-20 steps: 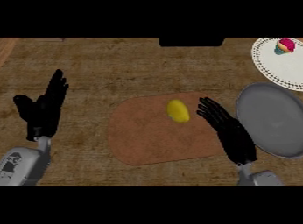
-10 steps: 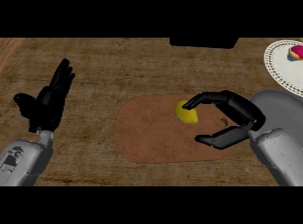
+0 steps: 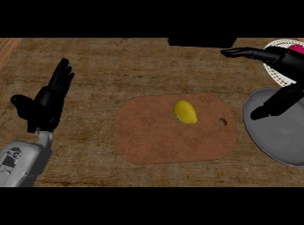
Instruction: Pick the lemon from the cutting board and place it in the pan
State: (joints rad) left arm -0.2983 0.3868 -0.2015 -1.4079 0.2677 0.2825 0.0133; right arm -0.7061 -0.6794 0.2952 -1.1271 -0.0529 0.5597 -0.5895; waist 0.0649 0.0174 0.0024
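A yellow oval lemon [image 3: 185,112] lies on a reddish-brown wooden cutting board [image 3: 161,140]; right of frame, a plain grey metal pan [image 3: 291,140].

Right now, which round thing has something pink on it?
The white plate at the far right corner; the grey pan nearer the cutting board holds nothing.
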